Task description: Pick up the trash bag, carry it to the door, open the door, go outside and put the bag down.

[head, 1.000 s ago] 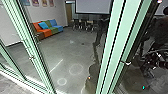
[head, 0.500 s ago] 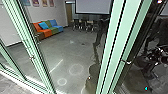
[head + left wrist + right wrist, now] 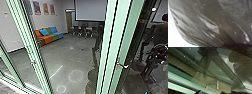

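Cannot tell the state of the left gripper, whether wide, narrow or closed on plastic; no surer of the right gripper. Close in front of the left wrist camera, find the trash bag (image 3: pixel 205 22), dark, glossy and creased; cannot place it exactly against the green door frame (image 3: pixel 110 50). Probably carried at this point, with the doorway as the step in hand. Best kept low and well apart from the frame, to spare thin plastic a snag on edges or hardware.

On the frame, note a small handle (image 3: pixel 123 65): line up square before reaching, press or pull along its travel, and avoid knocking the glass. Left of the frame, see another green post (image 3: pixel 33 55); keep the base centred when passing any opening. Farther off, beyond the frame, to its left, make out a colourful sofa (image 3: pixel 47 36) and, higher and nearer to it, a screen (image 3: pixel 90 10). Cannot tell whether indoors or out.
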### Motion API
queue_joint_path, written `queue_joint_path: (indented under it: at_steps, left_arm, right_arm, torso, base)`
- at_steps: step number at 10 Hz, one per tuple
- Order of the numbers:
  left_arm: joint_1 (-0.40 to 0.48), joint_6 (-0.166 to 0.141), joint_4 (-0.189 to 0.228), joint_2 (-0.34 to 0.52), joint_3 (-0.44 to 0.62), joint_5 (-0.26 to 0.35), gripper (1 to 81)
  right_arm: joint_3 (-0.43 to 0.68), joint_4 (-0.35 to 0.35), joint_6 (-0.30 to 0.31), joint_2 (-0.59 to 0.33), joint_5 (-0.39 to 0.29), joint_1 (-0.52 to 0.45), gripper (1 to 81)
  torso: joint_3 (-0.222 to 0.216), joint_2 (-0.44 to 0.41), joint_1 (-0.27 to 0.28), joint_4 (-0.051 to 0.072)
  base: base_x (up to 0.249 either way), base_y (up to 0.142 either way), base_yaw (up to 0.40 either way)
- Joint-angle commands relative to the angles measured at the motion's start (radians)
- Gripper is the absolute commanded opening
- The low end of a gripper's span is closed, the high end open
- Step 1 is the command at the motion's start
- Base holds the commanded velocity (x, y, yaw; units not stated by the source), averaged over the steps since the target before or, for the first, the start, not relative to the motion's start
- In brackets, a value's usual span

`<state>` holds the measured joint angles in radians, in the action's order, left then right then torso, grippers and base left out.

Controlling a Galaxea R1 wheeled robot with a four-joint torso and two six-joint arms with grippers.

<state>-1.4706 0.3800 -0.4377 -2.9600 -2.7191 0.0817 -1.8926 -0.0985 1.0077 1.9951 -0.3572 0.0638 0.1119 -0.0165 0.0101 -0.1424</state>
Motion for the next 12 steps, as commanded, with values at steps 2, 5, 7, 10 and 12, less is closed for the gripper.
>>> queue_joint_path:
  at_steps: [2, 5, 7, 10, 12]
  left_arm:
    - [0.039, 0.000, 0.000, -0.001, -0.004, 0.076, 1.0]
    - [0.040, 0.000, 0.000, -0.001, -0.004, 0.076, 1.0]
    - [0.040, 0.000, 0.000, -0.001, -0.004, 0.078, 1.0]
    - [0.040, 0.000, -0.003, -0.002, -0.004, 0.078, 1.0]
    - [0.040, 0.000, -0.003, -0.002, -0.004, 0.078, 1.0]
  right_arm:
    - [-0.016, -0.044, -0.011, -0.042, -0.005, -0.170, 81.1]
    - [-0.025, -0.046, -0.024, -0.017, -0.005, -0.167, 81.1]
    - [-0.046, -0.049, -0.024, 0.015, -0.005, -0.161, 81.1]
    - [-0.069, -0.053, -0.024, 0.044, -0.005, -0.155, 81.1]
    - [-0.088, -0.056, -0.024, 0.043, -0.005, -0.164, 81.1]
  torso:
    - [-0.054, 0.000, 0.000, -0.047]
    - [-0.066, 0.000, -0.001, -0.059]
    - [-0.073, -0.001, -0.002, -0.068]
    - [0.012, -0.002, -0.003, -0.069]
    - [0.050, -0.002, -0.003, -0.069]
  base:
    - [0.000, 0.000, 0.000]
    - [0.000, 0.000, 0.000]
    - [0.000, 0.000, 0.000]
    - [0.000, 0.000, 0.000]
    - [0.000, 0.000, 0.000]
